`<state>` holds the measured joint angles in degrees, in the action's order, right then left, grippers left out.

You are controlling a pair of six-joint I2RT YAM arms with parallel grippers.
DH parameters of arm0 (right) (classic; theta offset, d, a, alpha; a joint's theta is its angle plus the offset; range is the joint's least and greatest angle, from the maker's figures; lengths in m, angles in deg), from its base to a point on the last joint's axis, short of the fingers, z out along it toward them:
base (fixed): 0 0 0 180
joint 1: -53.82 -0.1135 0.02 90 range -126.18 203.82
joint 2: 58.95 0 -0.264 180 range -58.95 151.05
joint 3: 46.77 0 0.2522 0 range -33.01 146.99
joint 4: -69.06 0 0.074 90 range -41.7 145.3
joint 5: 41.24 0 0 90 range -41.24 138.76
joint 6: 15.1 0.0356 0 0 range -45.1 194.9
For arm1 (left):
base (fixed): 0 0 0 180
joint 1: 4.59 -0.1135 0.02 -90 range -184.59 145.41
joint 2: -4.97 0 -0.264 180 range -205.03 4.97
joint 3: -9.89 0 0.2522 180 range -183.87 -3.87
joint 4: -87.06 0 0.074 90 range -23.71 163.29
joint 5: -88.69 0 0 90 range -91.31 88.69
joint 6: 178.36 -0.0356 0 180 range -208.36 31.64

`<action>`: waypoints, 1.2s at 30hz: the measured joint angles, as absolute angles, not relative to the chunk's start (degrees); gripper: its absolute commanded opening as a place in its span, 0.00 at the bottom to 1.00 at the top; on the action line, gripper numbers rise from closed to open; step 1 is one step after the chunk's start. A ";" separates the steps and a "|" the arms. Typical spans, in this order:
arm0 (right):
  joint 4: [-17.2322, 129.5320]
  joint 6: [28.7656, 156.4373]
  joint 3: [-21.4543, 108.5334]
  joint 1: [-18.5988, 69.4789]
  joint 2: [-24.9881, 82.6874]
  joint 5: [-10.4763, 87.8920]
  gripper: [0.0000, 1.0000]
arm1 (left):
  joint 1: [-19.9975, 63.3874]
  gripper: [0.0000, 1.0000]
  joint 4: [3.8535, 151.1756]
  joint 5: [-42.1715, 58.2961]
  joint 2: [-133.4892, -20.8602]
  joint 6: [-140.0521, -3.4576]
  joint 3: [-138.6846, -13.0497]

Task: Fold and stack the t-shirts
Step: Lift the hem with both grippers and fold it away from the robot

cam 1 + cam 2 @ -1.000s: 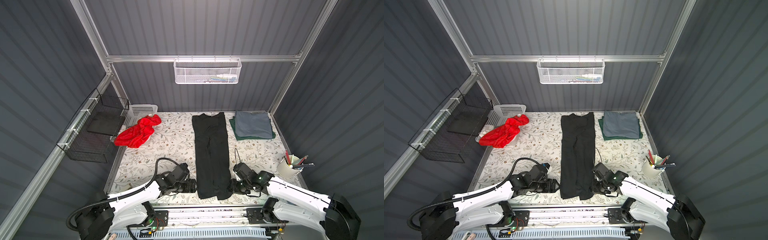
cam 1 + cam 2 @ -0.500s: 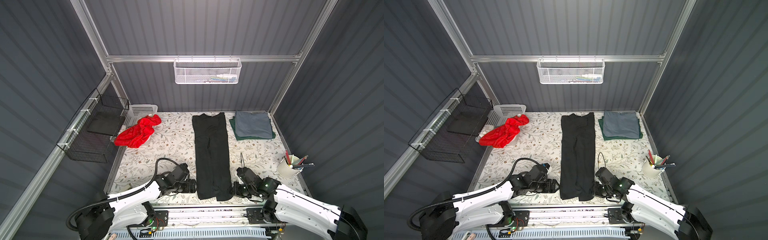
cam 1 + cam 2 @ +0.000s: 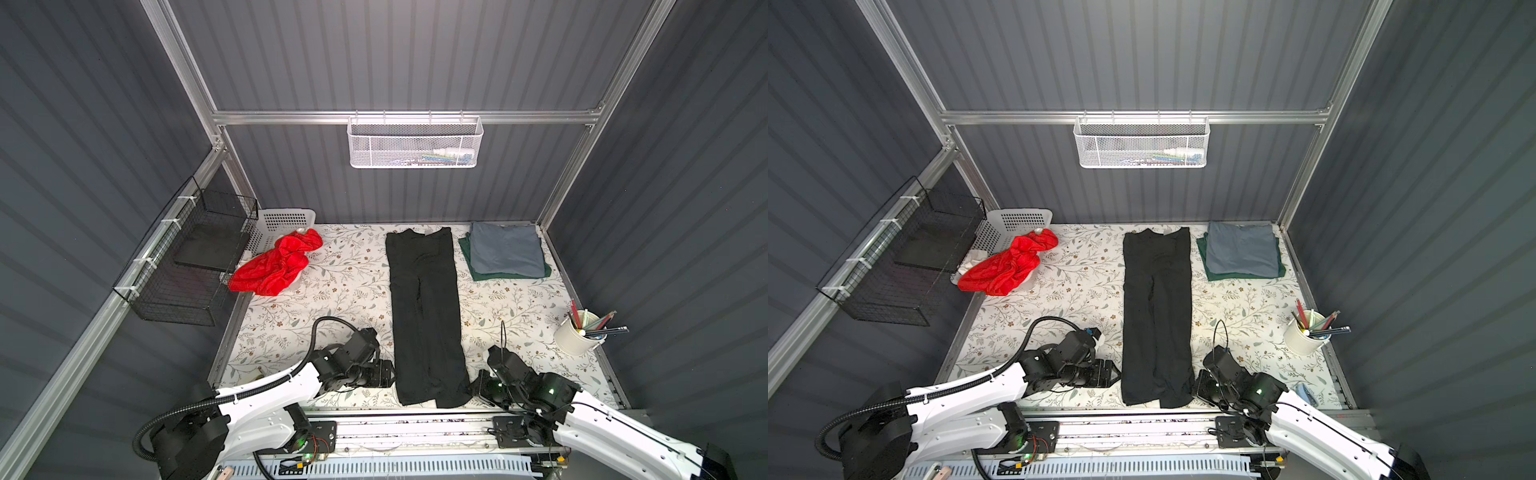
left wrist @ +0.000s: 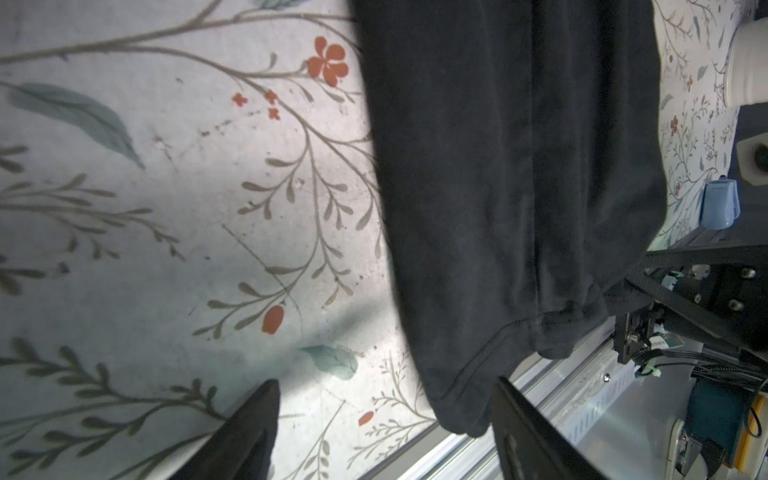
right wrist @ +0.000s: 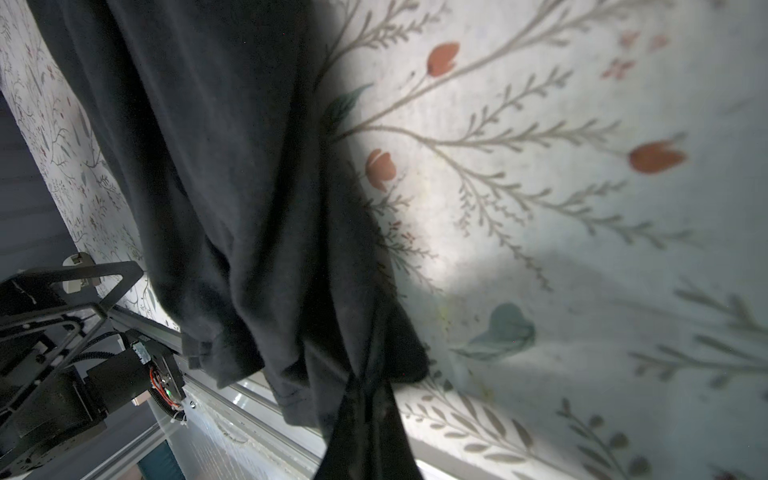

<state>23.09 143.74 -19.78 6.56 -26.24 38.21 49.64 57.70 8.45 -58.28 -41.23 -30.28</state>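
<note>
Black cloth: the large black t-shirt (image 3: 424,316), folded lengthwise into a long narrow strip, lies flat down the middle of the floral-print tabletop (image 3: 345,286), its hem at the near edge. Left gripper (image 4: 384,399), jaws wide apart, sits low at the hem's left corner, which lies between its fingers (image 4: 257,415) in the left wrist view. Right gripper (image 5: 365,395), jaws closed, pinches the hem's right corner, the cloth puckering at its tip. Slate blue-grey folded t-shirt (image 3: 505,249) lies stacked on the dark green folded t-shirt (image 3: 513,275) at the far right corner; the bright red t-shirt (image 3: 276,264) is crumpled at the far left, draped over the front of the white perforated plastic basket (image 3: 282,218). White pencil cup (image 3: 575,340) stands near the right edge
</note>
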 measured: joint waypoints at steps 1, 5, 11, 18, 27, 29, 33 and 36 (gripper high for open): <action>23.36 143.94 -19.78 6.56 -25.78 38.19 0.00 | 50.15 0.76 58.18 8.47 -58.56 -41.10 -30.11; 24.21 144.18 -19.78 6.51 -24.17 38.04 0.00 | 52.62 0.74 59.67 8.36 -59.65 -40.68 -29.56; 24.97 144.57 -19.87 6.40 -24.08 37.97 0.00 | 55.92 0.67 63.08 8.14 -63.06 -40.05 -29.87; 24.95 144.51 -19.91 6.40 -24.54 38.11 0.00 | 57.99 0.49 67.10 8.38 -67.83 -39.81 -31.20; 24.75 143.65 -19.43 6.40 -23.27 38.32 0.00 | 58.47 0.00 65.98 8.23 -72.98 -40.33 -33.95; 24.06 143.19 -18.55 6.40 -22.68 38.50 0.00 | 58.47 0.00 64.72 8.25 -73.42 -40.75 -34.87; 21.52 141.86 -15.74 6.40 -21.61 39.15 0.00 | 58.47 0.00 60.83 7.10 -73.42 -41.84 -37.21; 19.71 141.77 -14.38 6.40 -21.74 39.59 0.00 | 58.47 0.00 58.49 6.37 -73.42 -42.98 -39.37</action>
